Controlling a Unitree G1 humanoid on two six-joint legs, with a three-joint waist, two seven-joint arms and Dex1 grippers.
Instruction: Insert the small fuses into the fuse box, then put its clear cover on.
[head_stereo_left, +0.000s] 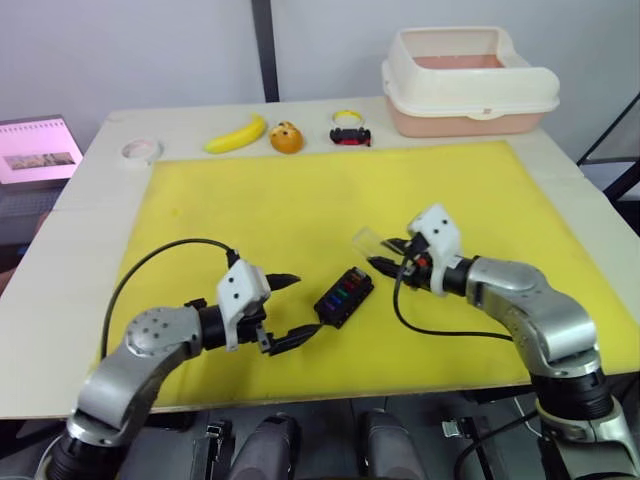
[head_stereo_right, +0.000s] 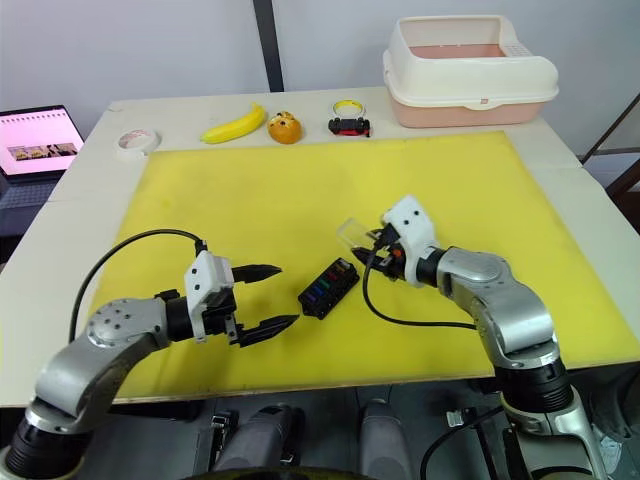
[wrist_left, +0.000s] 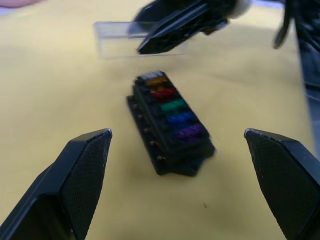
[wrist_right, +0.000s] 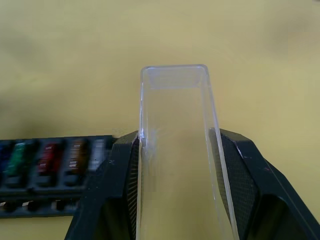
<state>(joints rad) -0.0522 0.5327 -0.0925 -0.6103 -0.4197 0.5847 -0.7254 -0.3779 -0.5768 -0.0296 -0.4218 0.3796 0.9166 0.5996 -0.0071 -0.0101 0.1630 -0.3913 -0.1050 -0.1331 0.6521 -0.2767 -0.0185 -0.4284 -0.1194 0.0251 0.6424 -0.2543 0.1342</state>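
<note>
Left eye view: fuse box (head_stereo_left: 344, 296) on the yellow mat (head_stereo_left: 300, 200), between both arms; long axis diagonal, far end toward the right end effector (head_stereo_left: 392, 258), which grips the clear cover (head_stereo_left: 372, 240) just beyond it.

Left wrist view: left end effector (wrist_left: 177, 150) open, empty, near the box. Small fuses (wrist_left: 170, 106) seated in one row along the long axis.

Right wrist view: cover pinched across its width, pointing away. Best practice, judged: turn it parallel to the box, then lower squarely.

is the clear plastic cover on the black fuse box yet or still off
Off. The clear rectangular plastic cover is gripped between the right gripper fingers beside the black fuse box, whose coloured fuses lie uncovered.
</note>
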